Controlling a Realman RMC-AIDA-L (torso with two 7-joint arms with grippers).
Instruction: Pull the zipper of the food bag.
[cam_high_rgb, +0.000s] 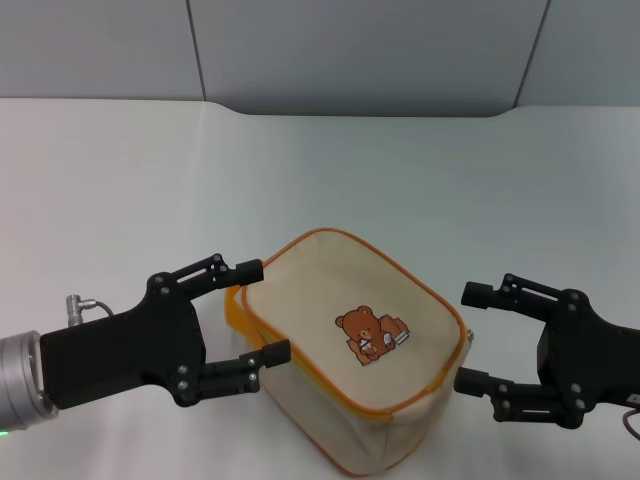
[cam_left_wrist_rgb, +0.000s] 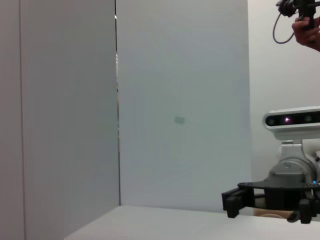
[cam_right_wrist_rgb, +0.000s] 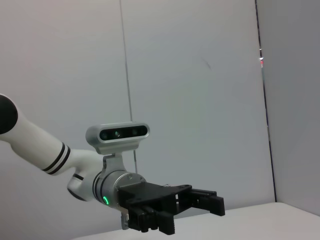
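Observation:
The food bag (cam_high_rgb: 330, 300), beige with orange piping and a brown bear picture (cam_high_rgb: 370, 335), lies at the front middle of the white table in the head view. Its orange loop handle (cam_high_rgb: 234, 308) is at its left end. The zipper (cam_high_rgb: 425, 392) follows the orange edge round the top, and a tiny silvery pull tab (cam_high_rgb: 469, 337) shows at the right corner. My left gripper (cam_high_rgb: 262, 312) is open, with its fingers on either side of the bag's left end. My right gripper (cam_high_rgb: 474, 337) is open, just right of the pull tab and apart from the bag.
The white table (cam_high_rgb: 420, 180) runs back to a grey panelled wall (cam_high_rgb: 350, 50). The left wrist view shows my right gripper (cam_left_wrist_rgb: 250, 197) farther off and a person's hand (cam_left_wrist_rgb: 306, 25) high up. The right wrist view shows my left gripper (cam_right_wrist_rgb: 192, 200) farther off.

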